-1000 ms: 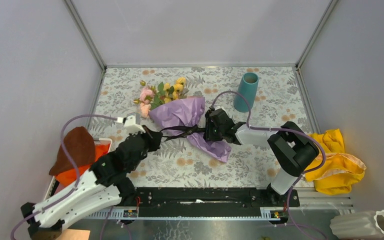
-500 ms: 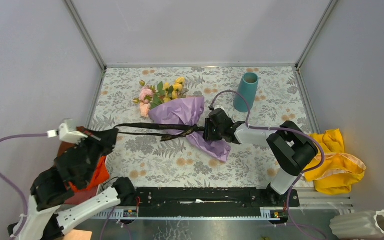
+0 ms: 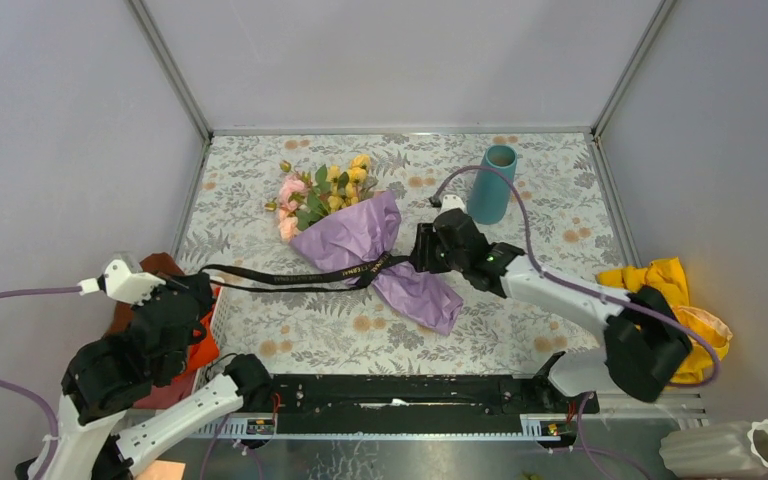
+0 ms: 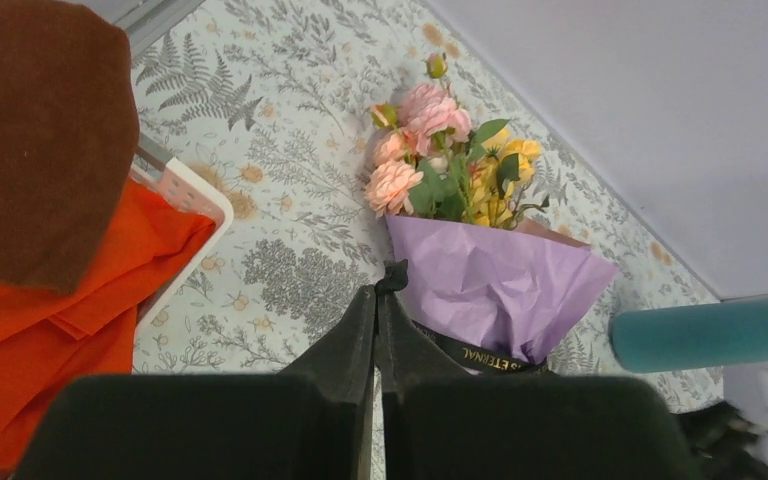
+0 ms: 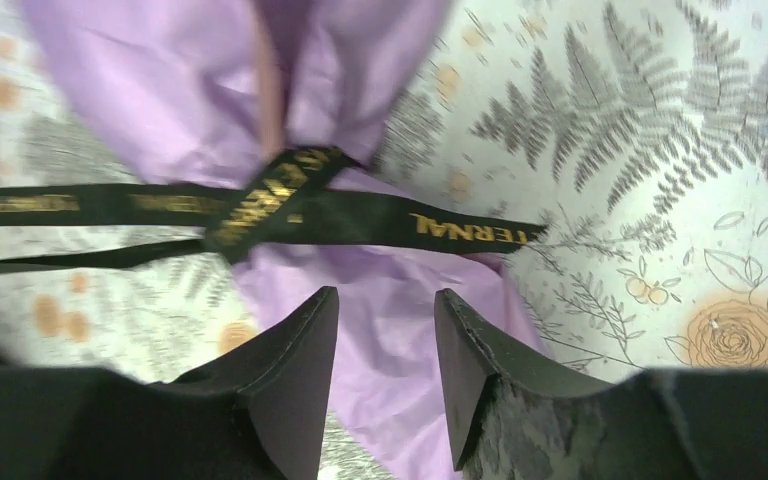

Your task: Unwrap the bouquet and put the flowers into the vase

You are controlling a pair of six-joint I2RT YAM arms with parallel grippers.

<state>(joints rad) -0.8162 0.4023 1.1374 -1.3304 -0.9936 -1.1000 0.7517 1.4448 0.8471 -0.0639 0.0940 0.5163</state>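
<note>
Floral tablecloth (image 3: 520, 180) under bouquet (image 3: 350, 235), ribbon (image 3: 280, 277) in left pincer (image 4: 377, 297).

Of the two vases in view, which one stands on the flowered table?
The smooth teal vase, at the far right of the table. The white ribbed vase is off the table, beyond its near right corner.

The stretched ribbon (image 5: 460, 231) bars the left side; bare table (image 3: 360, 335) lies nearer than the bouquet (image 3: 345, 235).

A black ribbon (image 3: 280, 276) stretches leftward from the lying bouquet (image 3: 348, 232) to the left tool (image 3: 203, 283).
</note>
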